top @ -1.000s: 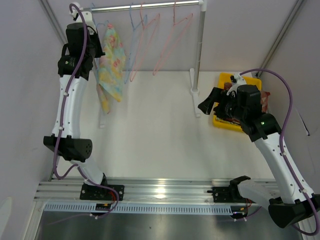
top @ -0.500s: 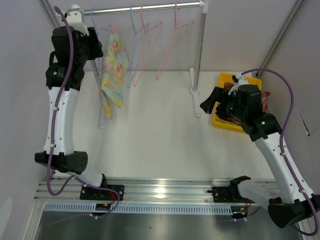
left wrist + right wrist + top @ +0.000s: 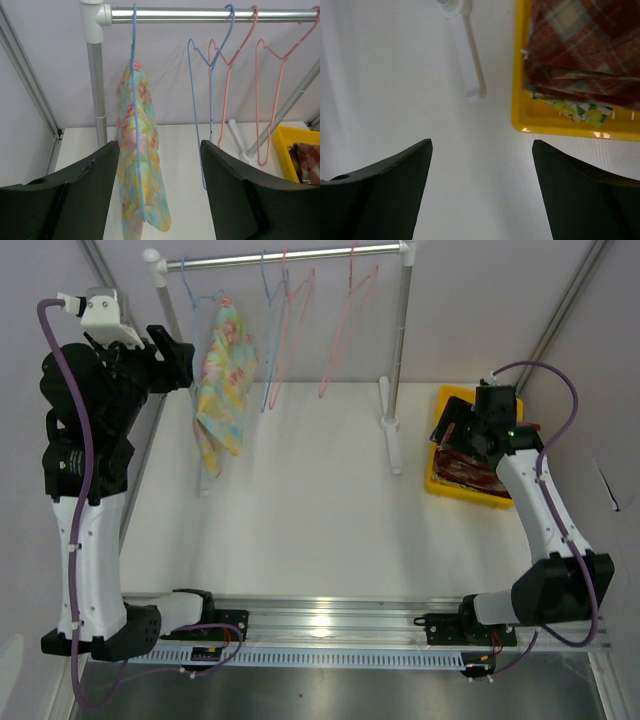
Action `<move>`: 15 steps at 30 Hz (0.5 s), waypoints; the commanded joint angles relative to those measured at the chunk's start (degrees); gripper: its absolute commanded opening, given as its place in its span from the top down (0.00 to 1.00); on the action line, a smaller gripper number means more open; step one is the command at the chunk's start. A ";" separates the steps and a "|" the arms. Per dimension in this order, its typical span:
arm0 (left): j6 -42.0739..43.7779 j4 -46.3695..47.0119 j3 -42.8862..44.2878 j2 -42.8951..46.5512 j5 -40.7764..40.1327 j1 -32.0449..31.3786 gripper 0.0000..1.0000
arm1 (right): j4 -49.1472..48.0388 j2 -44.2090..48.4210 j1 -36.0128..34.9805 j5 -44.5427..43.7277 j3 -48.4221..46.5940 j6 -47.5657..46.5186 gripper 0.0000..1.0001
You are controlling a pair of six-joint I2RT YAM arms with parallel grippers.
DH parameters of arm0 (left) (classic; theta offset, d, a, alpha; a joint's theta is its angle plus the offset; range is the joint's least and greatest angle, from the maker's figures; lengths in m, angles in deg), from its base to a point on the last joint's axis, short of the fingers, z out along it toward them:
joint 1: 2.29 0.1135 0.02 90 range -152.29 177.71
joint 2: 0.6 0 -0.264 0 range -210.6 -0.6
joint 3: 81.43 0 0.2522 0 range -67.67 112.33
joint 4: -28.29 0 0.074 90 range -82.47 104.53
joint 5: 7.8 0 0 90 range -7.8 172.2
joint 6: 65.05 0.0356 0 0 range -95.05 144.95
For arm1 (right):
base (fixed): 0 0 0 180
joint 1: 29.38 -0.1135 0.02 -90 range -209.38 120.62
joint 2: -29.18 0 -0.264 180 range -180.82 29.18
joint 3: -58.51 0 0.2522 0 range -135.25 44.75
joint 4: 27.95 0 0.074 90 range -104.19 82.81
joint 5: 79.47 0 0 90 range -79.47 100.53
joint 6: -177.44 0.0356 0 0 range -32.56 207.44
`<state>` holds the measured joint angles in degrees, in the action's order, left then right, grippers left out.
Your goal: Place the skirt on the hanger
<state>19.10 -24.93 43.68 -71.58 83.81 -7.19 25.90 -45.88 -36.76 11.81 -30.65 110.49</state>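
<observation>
The skirt [image 3: 226, 365], pastel floral cloth, hangs draped on a thin blue hanger [image 3: 203, 302] at the left end of the rail. In the left wrist view the skirt [image 3: 139, 165] and its hanger [image 3: 134, 95] hang straight ahead, apart from the fingers. My left gripper [image 3: 176, 358] [image 3: 159, 145] stands open just left of the skirt, with nothing between its fingers. My right gripper [image 3: 455, 435] [image 3: 482, 145] is open and empty above the table, at the left edge of the yellow tray [image 3: 440, 487].
The rail [image 3: 290, 255] also carries an empty blue hanger [image 3: 200, 110] and pink hangers [image 3: 270, 100]. The rack's post [image 3: 398, 350] and white foot [image 3: 470, 65] stand beside the yellow tray [image 3: 560, 131], which holds folded plaid cloth [image 3: 585, 45]. Walls close in on the left.
My left gripper has opened, let go at the skirt's hanger and drawn back to the left as the arm rose. My right arm has swung back over the yellow tray.
</observation>
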 commanded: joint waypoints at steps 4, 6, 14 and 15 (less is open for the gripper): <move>-2.85 1.93 -6.84 6.55 6.12 -2.12 0.28 | -0.63 -13.25 3.33 -9.53 -8.97 -1.95 0.14; -3.03 2.98 -9.55 9.36 7.53 -3.08 0.29 | -0.90 -17.90 3.42 -10.85 -11.78 -1.87 0.14; -4.87 4.04 -18.16 14.11 11.12 -6.16 0.29 | 1.20 -33.11 3.51 -11.64 -23.82 -1.78 0.16; -5.66 4.30 -19.23 15.25 12.18 -6.86 0.30 | 1.65 -35.82 3.60 -12.08 -25.05 -1.87 0.16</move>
<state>16.39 -22.55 27.47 -58.25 91.33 -12.75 26.49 -78.26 -33.29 2.15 -50.82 109.61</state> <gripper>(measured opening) 0.709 0.846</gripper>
